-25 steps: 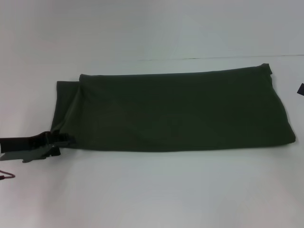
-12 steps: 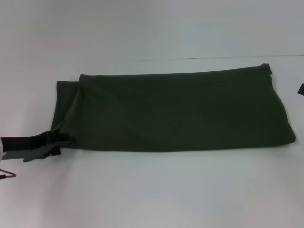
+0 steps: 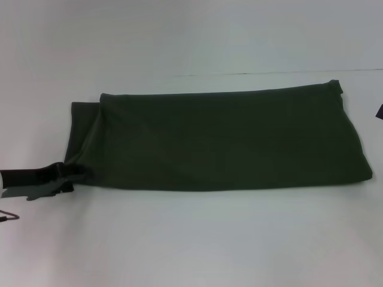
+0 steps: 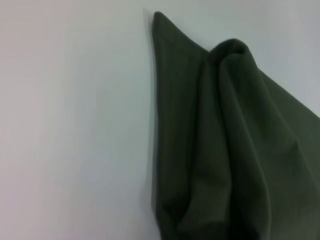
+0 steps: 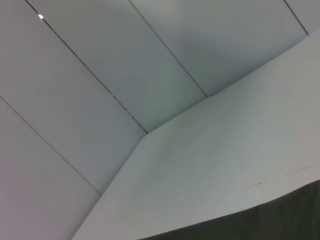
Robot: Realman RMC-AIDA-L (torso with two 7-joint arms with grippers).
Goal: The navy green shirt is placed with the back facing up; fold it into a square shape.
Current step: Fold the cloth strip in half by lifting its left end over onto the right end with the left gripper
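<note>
Head view: navy green shirt (image 3: 221,140) lies folded into a long band across the white table (image 3: 197,239), plain side up; left gripper (image 3: 70,173) touches its near-left corner; right gripper (image 3: 379,111) barely visible at the right edge, grip unclear.

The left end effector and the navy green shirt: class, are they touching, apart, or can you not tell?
Touching. In the head view the left end effector meets the navy green shirt at its near left corner, where the cloth bunches toward it.
</note>
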